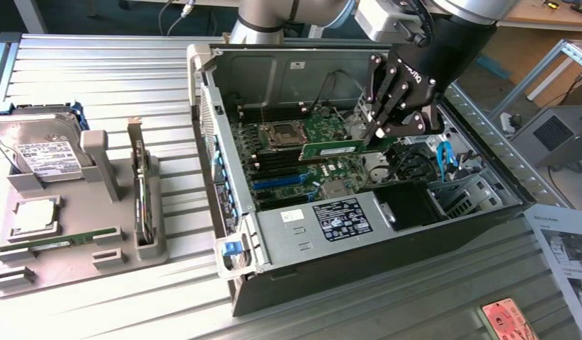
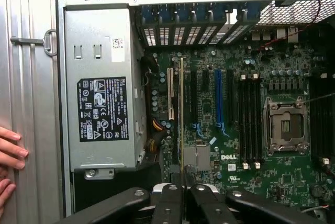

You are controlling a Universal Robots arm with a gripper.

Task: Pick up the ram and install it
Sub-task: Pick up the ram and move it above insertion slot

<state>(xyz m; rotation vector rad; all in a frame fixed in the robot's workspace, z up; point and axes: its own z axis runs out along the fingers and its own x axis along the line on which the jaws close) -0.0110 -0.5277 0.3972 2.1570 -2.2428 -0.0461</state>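
While hanging over the open computer case (image 1: 367,273) in the exterior view, clamps the ram (image 1: 333,149) by one end in the gripper (image 1: 390,134), jaws nearly shut on the thin board. Holds that green stick level above the motherboard (image 1: 319,173), just toward the view's right of the CPU socket (image 1: 283,132), not seated in any slot. On the view's left, beside the case: a grey tray (image 1: 83,262) with a hard drive (image 1: 41,145) and a bracketed card (image 1: 140,191) standing on edge.

In the wrist view, shows the ram (image 2: 181,109) edge-on as a thin line running out from between the closed fingers (image 2: 170,203) of the gripper (image 2: 182,185), over the motherboard (image 2: 272,182) and beside a white slot (image 2: 170,93). Nearby, a power supply (image 2: 102,109), and black memory slots (image 2: 250,114) next to the CPU socket (image 2: 286,124). Beside the case, on the ribbed metal table (image 2: 26,103), a person's fingertips (image 2: 10,150).
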